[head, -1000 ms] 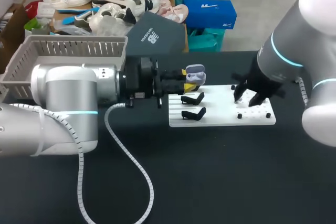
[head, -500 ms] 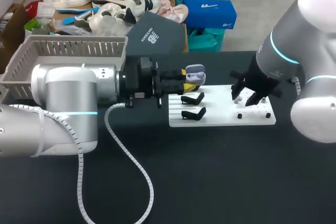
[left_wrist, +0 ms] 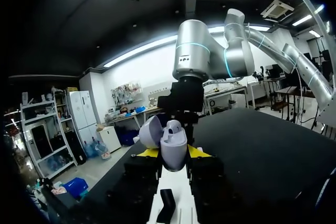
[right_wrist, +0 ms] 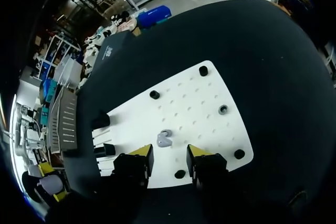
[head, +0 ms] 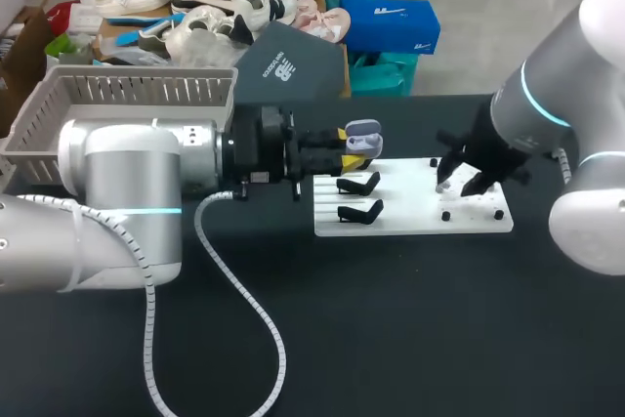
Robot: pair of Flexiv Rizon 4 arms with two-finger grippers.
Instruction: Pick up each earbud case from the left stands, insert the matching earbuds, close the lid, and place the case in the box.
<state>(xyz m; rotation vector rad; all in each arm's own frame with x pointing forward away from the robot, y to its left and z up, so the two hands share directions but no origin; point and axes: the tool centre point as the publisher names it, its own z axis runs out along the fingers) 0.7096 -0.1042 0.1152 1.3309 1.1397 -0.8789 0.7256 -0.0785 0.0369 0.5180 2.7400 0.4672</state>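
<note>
Entry 1: my right hand [right_wrist: 169,153], fingers apart and holding nothing, over the white board [head: 410,217] on the worktop [head: 391,339]. A grey earbud [right_wrist: 164,139] lies on the board just ahead of the tips.
Entry 2: two black stands [head: 359,210].
Entry 3: my left hand [left_wrist: 173,153], clamped on the earbud case [left_wrist: 170,142], lid open, by the board's far corner.
Change: my right arm has leaned outward and my left is unmoved.
</note>
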